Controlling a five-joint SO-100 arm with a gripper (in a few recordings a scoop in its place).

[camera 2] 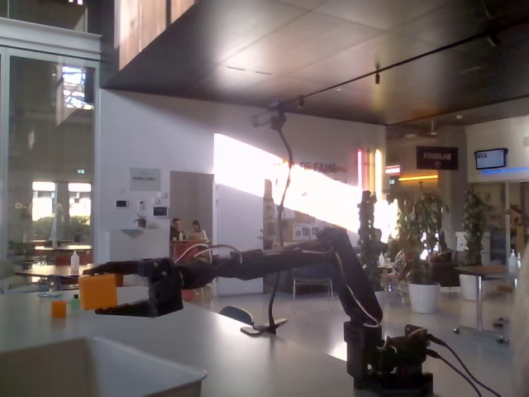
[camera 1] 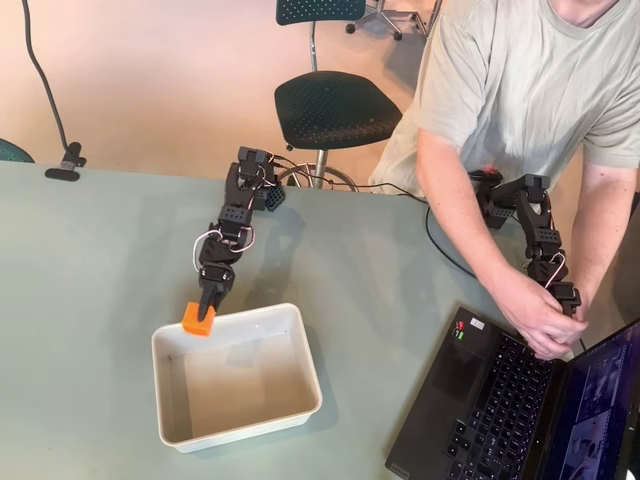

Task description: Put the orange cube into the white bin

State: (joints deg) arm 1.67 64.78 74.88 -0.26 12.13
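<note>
The jaws are pinched on the orange cube (camera 1: pixel 198 319), held above the white bin (camera 1: pixel 300 340) rim; it should be carried farther inward before release.

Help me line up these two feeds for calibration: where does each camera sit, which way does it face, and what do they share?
Overhead view: mounted above the table, looking down; shows the whole arm, its end effector holding the orange cube at the white bin rim.
Fixed view: at table height near the white bin, looking level across the table; shows the arm side-on, stretched out from its base, cube raised.
Shared: arm, orange cube, white bin, table.
</note>
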